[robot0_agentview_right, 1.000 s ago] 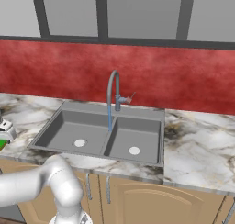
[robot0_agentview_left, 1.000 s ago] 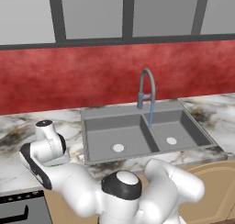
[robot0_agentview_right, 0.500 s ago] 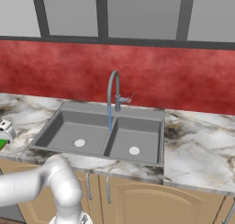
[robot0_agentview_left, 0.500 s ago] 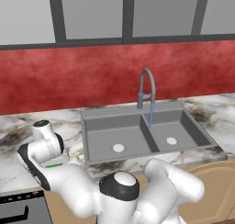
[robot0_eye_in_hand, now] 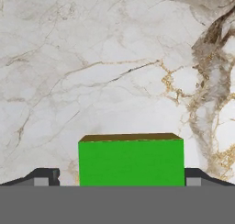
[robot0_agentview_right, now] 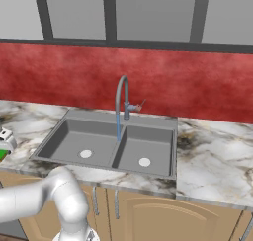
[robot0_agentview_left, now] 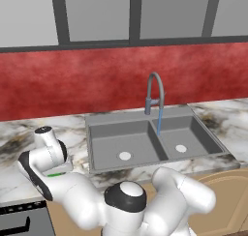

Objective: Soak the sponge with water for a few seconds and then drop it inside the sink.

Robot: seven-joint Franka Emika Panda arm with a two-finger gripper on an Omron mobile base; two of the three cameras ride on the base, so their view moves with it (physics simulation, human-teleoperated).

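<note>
robot arm lines up on sponge as tap runs

the gripper (robot0_eye_in_hand: pixel 117 182) hangs over the marble counter (robot0_eye_in_hand: pixel 92 71) left of the sink (robot0_agentview_left: pixel 145 143), its two fingers spread wide with one dark tip on each side of the green sponge (robot0_eye_in_hand: pixel 131 161). the sponge lies flat on the stone between them, and the fingers appear to bracket it without pinching, a stance that suits a pick-up not yet made. a thin blue stream of water (robot0_agentview_left: pixel 158 126) falls from the arched faucet (robot0_agentview_left: pixel 155 92) near the divider between the two basins, apparently ready for the soaking. from the left base view the arm's own white wrist covers the sponge but for a green sliver at its lower edge. the near edge of the sponge is cut off in the hand view, so whether the fingertips touch its sides cannot be told.
</note>
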